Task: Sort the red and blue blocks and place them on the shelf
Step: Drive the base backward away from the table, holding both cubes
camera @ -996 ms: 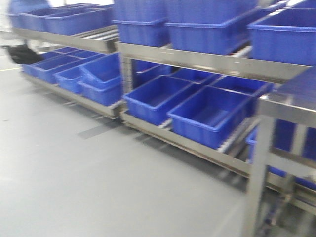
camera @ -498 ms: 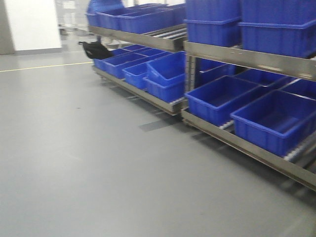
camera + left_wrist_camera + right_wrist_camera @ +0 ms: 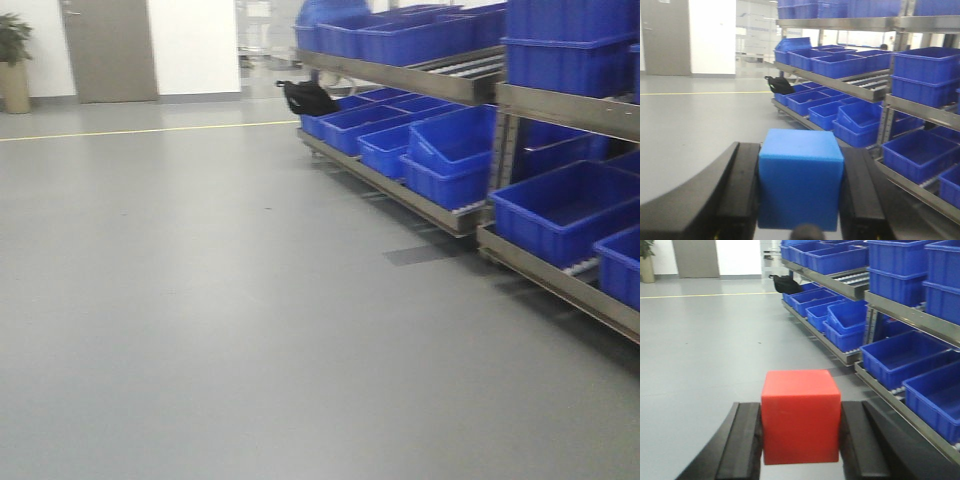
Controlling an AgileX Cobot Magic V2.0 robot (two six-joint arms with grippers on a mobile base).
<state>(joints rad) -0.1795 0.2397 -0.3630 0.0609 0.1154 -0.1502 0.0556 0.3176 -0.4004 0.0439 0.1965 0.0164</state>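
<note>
- Holding a cube in each arm right now: the left gripper [image 3: 800, 150] has its black jaws pressed against both sides of the blue block [image 3: 800, 187], so that one is clamped.
- Same on the other side: the right gripper [image 3: 801, 407] has its jaws closed on the red block [image 3: 800, 417], one on each side face.
- Both blocks sit upright and square between the jaws, top faces showing, up in the air over the grey floor [image 3: 200, 300]. Neither is on the shelf [image 3: 560, 108] yet.
- The shelf runs along the right side of every view, away into the distance. It has steel tiers and you can spot white rollers under the bins.
- It's packed with blue bins [image 3: 565, 205]. On the lower tier, one of them is tipped against its neighbour.
- A black bag [image 3: 308, 97] sits at the far end of the lower tier.
- Further back there's a yellow line [image 3: 150, 130] on the floor, a grey door [image 3: 108, 50] and a potted plant [image 3: 14, 60] in the left corner.
- The front camera shows neither arm and neither block, just floor and rack, and it's a bit blurry.
</note>
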